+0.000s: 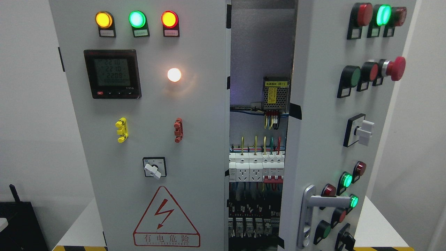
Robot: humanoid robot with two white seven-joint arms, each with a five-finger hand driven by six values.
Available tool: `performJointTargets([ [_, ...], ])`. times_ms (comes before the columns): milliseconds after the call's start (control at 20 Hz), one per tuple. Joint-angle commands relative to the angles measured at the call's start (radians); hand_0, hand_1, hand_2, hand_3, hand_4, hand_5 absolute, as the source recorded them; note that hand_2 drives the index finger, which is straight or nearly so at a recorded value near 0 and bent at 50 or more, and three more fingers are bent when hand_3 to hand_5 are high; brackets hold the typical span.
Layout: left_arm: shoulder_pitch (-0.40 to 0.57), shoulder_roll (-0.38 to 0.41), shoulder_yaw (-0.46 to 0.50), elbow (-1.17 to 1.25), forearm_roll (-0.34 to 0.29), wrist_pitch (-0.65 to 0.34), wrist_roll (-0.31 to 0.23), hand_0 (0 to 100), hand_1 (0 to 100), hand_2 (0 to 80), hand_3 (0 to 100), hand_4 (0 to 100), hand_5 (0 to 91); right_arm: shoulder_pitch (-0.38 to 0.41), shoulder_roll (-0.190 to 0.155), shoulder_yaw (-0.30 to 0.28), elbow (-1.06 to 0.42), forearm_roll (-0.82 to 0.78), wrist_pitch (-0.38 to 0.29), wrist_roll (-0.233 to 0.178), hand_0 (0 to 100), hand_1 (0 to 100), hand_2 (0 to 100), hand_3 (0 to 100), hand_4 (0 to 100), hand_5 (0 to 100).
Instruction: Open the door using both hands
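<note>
- Oddly, neither robot hand shows anywhere in the frame, so I cannot tell whether the fingers are spread or curled, nor how the doors lie relative to them.
- Right door fills the right side, swung ajar, its tall edge running top to bottom and its face angled toward the right.
- Silver handle sits at lower right, its lever pointing right.
- Left door stands shut, facing us.
- Between them, breakers and wiring show.
</note>
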Motion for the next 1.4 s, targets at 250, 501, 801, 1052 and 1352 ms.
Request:
performJointTargets([
  [250,-0.001,-0.034,0.000,0.000,0.001,-0.004,0.000,0,0,0.0,0,0,0.0,0.000,-0.001,-0.018,0.000,0.000,0.000,0.000,39,0,0,0,0,0],
  [501,0.000,-0.034,0.000,0.000,0.000,-0.004,0.000,0,0,0.0,0,0,0.0,0.001,0.001,-0.018,0.000,0.000,0.000,0.000,39,0,0,0,0,0],
  [801,-0.001,-0.031,-0.008,-0.008,-0.002,-0.004,0.000,0,0,0.0,0,0,0.0,0.000,-0.001,-0.018,0.000,0.000,0.000,0.000,39,0,0,0,0,0],
  [1052,0.023,-0.023,-0.008,-0.078,0.000,-0.004,0.000,0,0,0.0,0,0,0.0,0.000,-0.001,-0.018,0.000,0.000,0.000,0.000,39,0,0,0,0,0],
  [1352,0.347,0.070,0.017,-0.726,0.039,-0.006,-0.060,0,0,0.0,0,0,0.0,0.000,0.001,-0.018,0.000,0.000,0.000,0.000,39,0,0,0,0,0],
])
